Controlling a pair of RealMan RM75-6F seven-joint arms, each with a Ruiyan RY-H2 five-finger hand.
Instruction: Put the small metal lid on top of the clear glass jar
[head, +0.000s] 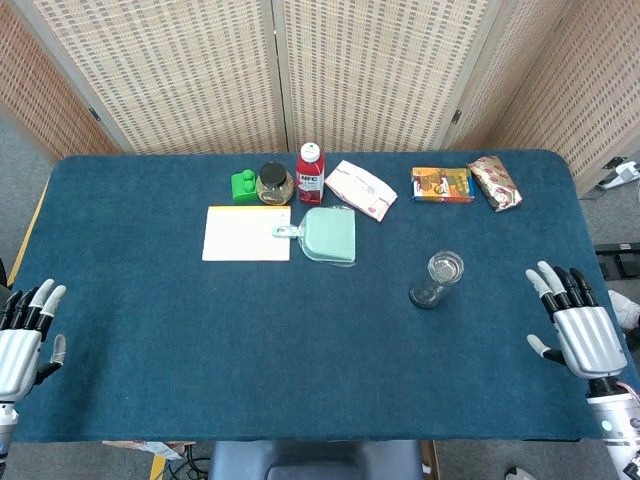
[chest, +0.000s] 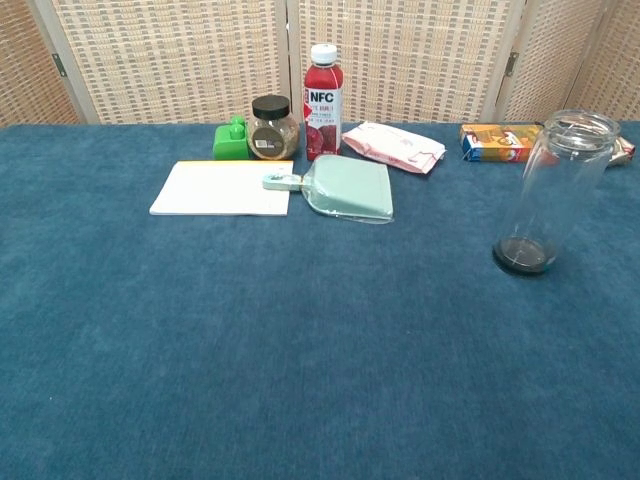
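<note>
Head view: the tall clear glass jar (head: 440, 276) stands upright and uncovered on the blue cloth-covered table (head: 180, 330), right of centre. No small metal lid can be made out anywhere. The right hand (head: 576, 324) hovers at the table's right edge, well apart from the jar, fingers spread and holding nothing. The left hand (head: 24, 330) sits at the left edge, fingers likewise apart and empty. Along the far side lie a white rectangular pad (head: 247, 233), a pale green dustpan (head: 325, 236), a green plastic block (head: 243, 186), a dark-lidded glass spice jar (head: 274, 184) and a red juice bottle (head: 310, 173).

Chest view: the jar (chest: 558, 190) stands at the right, mouth open, a dark base showing through the glass. Neither hand appears here. A white-and-pink packet (chest: 393, 146) and an orange snack box (chest: 500, 141) lie behind.
</note>
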